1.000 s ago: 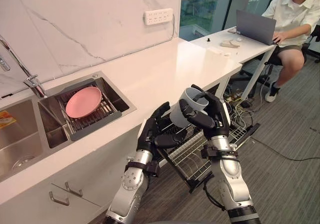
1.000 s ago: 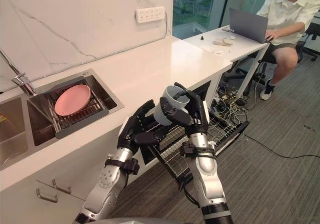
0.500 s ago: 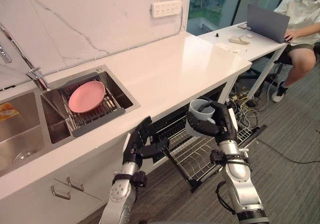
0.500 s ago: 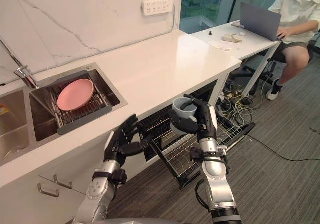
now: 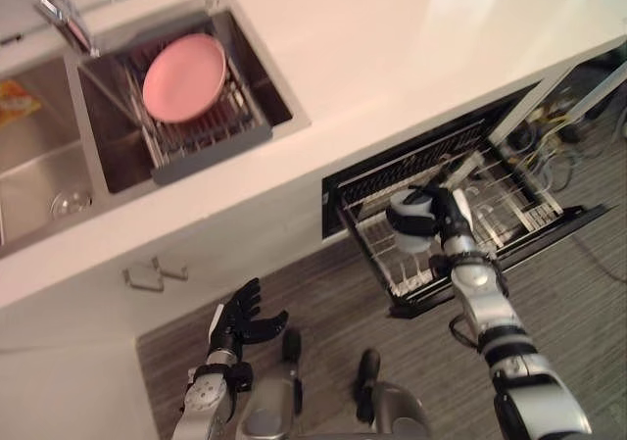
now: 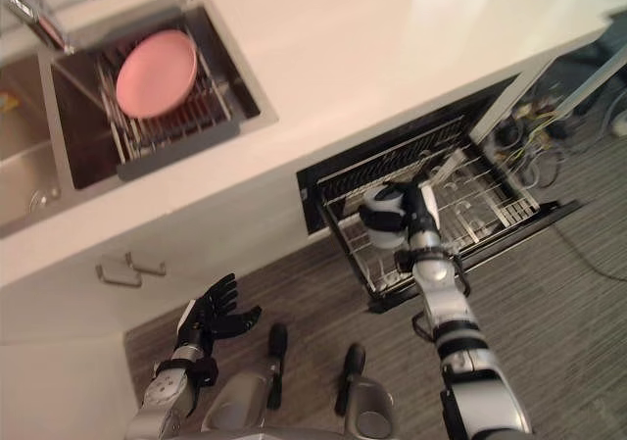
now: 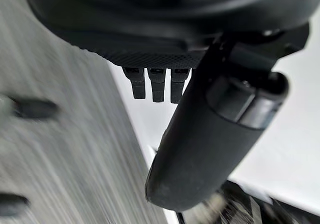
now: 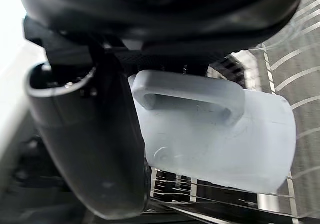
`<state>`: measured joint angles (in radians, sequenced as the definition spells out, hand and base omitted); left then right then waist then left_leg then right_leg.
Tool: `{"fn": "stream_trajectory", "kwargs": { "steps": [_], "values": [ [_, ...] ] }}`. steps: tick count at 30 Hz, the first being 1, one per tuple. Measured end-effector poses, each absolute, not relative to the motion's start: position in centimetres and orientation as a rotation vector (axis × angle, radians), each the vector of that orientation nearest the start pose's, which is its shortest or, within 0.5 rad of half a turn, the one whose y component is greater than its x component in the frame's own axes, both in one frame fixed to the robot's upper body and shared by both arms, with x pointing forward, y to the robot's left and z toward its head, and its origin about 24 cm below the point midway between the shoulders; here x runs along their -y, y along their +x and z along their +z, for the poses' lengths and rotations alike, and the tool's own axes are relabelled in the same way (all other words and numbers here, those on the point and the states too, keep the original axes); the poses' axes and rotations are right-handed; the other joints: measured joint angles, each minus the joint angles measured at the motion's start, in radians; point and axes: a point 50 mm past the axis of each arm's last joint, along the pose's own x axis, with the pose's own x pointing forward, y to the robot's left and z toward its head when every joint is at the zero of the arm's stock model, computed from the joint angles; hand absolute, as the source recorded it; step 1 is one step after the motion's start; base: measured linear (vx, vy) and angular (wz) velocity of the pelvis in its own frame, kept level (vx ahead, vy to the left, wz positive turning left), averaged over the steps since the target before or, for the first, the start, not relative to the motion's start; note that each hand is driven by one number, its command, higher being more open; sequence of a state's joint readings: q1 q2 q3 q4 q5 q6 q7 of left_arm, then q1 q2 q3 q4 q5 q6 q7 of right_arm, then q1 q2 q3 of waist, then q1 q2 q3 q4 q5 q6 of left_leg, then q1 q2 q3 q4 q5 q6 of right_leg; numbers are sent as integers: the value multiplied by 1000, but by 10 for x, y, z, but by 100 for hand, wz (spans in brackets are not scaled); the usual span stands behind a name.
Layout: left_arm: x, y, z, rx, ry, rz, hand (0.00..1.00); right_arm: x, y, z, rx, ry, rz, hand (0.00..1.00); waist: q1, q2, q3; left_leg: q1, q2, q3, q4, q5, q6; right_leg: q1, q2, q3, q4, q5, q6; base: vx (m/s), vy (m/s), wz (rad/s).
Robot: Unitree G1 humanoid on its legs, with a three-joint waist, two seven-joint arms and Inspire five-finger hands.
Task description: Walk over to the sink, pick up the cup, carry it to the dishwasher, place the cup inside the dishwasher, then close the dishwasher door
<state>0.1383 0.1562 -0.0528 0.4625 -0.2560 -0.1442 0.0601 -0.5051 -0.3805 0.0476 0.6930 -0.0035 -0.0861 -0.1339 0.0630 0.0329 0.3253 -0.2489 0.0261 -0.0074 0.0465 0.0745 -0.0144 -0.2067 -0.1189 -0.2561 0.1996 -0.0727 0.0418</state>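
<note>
While my right hand (image 5: 449, 222) hangs over the open dishwasher (image 5: 338, 197), its fingers and thumb are curled round the cup (image 5: 411, 222). Grip reads as closed on the cup body; in the right wrist view the cup's handle faces my palm and the thumb lies along its side.

Cup: pale grey, 1 handle, held above the near end of the dishwasher's pulled-out wire rack (image 5: 495, 200). I cannot tell whether its base touches the wires. The wrist view shows rack wires just past the cup.

Dishwasher door (image 5: 573, 222): upright and pulled out like a drawer, beyond the rack, away from the cabinet front.

Left hand (image 5: 240, 322): fingers straight and spread, thumb out, holding nothing. It sits low above the wood-look floor (image 5: 323, 303), well apart from the dishwasher on my left side, below the cabinet handle (image 5: 155, 275). The left wrist view confirms straight fingers with the white cabinet front past them.

White counter (image 5: 392, 48) runs directly above the dishwasher opening.

Sink (image 5: 39, 166): set in the counter, well apart from the dishwasher to my left. Its basin nearer the dishwasher holds a drain rack (image 5: 211, 138) with 1 pink plate (image 5: 183, 64) leaning in it. Faucet (image 5: 64, 17) stands at the sink's back edge, on the side far from the dishwasher.
</note>
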Motion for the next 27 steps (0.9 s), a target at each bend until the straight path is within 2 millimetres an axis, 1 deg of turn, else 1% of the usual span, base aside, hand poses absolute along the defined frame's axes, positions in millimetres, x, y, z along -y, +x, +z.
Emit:
{"fn": "stream_trajectory", "kwargs": {
  "steps": [2,4,5,6,8,11,13,17,19,22,23,24,25,27],
  "values": [
    [-199,189,-77,-467,-62,191,90,237,346,61,-90,-408,-188,30,5,5,17,-24,-5,-12,-2,13,1,-35,-13,-10,40,-14,1,-104,20,21],
    [-205,190,-78,-471,-56,227,90,238,351,65,-93,-407,-203,30,8,5,43,-35,-10,-13,-5,21,2,-63,-24,-10,74,-25,-1,-73,20,10],
    [-207,191,-77,-467,-55,247,90,237,353,68,-91,-407,-210,90,9,6,55,-49,-12,-13,-7,27,2,-84,-32,-9,90,-28,-1,-64,26,4],
    [-208,193,-76,-465,-54,259,90,237,354,68,-93,-407,-214,90,11,7,56,-61,-13,-14,-10,30,-2,-102,-34,-9,99,-29,-2,-56,23,3],
    [-209,198,-76,-463,-54,270,90,239,355,65,-116,-408,-228,90,18,12,63,-70,-13,-14,-22,42,1,-120,-37,-9,110,-30,-4,-21,6,1],
    [-208,206,-71,-432,-54,277,90,239,355,63,-135,-405,-238,90,22,13,70,-76,-11,-14,-37,53,-4,-139,-37,-8,122,-33,-7,0,0,0],
    [-207,212,-67,-411,-57,274,90,237,356,62,-141,-398,-247,90,21,13,79,-76,-10,-13,-39,57,-2,-143,-37,-6,126,-34,-8,0,0,0],
    [-205,214,-66,-406,-61,273,90,235,356,61,-144,-392,-249,90,21,13,79,-76,-10,-11,-40,57,-2,-143,-36,-4,126,-34,-8,0,0,0],
    [-200,220,-63,-386,-76,265,90,232,357,60,-143,-364,-260,90,16,13,79,-71,-8,-8,-44,57,-2,-143,-33,2,125,-34,-9,19,-8,-7],
    [-200,219,-64,-389,-74,273,90,231,357,70,-95,-347,-274,90,10,13,79,-57,-6,-5,-49,60,-3,-134,-30,7,120,-34,-9,16,-7,-6],
    [-200,218,-64,-392,-74,276,90,229,354,77,-47,-340,-273,90,6,13,79,-47,-4,-5,-53,60,-4,-123,-27,7,112,-32,-8,0,0,0],
    [-200,217,-65,-393,-74,276,90,228,349,85,7,-331,-274,90,3,12,79,-32,-2,-4,-60,60,-4,-108,-24,7,103,-31,-8,32,-9,-4],
    [-200,217,-65,-395,-74,277,90,227,346,88,32,-328,-273,90,1,12,79,-22,0,-4,-65,59,-4,-98,-21,8,97,-30,-8,47,-11,-5],
    [-200,214,-67,-403,-75,279,90,225,330,95,118,-324,-270,90,-4,12,79,16,4,0,-83,55,-9,-59,-14,8,75,-30,-7,65,-12,-6]
  ]
}}
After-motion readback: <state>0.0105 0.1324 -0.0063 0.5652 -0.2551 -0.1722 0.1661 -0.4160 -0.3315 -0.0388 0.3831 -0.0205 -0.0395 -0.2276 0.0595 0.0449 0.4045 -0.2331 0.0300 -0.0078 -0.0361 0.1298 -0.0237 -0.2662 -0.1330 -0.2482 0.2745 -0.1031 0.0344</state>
